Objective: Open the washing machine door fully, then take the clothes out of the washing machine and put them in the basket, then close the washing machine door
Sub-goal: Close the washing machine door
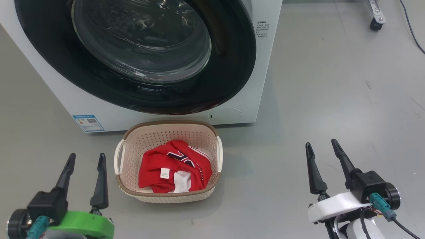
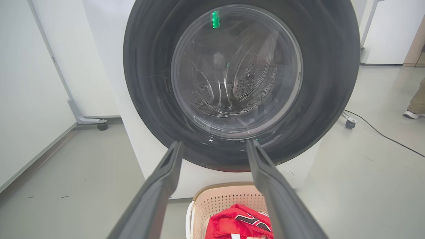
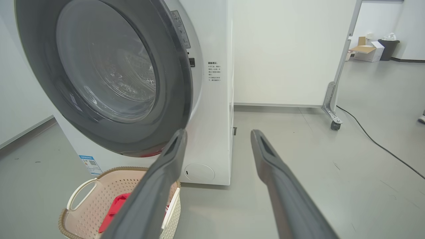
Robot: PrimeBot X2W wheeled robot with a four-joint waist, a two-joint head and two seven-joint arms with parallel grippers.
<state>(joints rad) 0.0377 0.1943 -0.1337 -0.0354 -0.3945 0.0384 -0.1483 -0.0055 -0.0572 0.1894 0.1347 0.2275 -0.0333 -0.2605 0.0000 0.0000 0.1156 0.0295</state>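
Clothes point(image 1: 172, 166) were down in the basket point(image 1: 159, 137), a red heap with white parts, small white label face-up and the dark lettering toward 1 o'clock! That basket sat on the floor point(image 1: 315, 83) just at 6 o'clock of the washing machine point(image 1: 262, 83). Its handles were at 9 and 3 o'clock, so its long axis ran across the head view.

And the washing machine door point(image 1: 49, 59) looked slightly ajar, off the front, its glass bowl facing 6 o'clock toward the robot. The left gripper point(image 1: 87, 155) hovered at 8 o'clock of the basket, fingers spread wide, holding nothing. The right gripper point(image 1: 320, 142) sat well off at 3 o'clock, equally wide and empty. Both pointed to 12.

From the left wrist, the perforated drum point(image 2: 245, 76) showed through the glass, and a person's shoe point(image 2: 411, 114) stood at 3 o'clock. From the right wrist came a cable point(image 3: 375, 142) across the floor, with a cardboard box point(image 3: 363, 49) and a dark bin point(image 3: 388, 49) far off at 1 o'clock.
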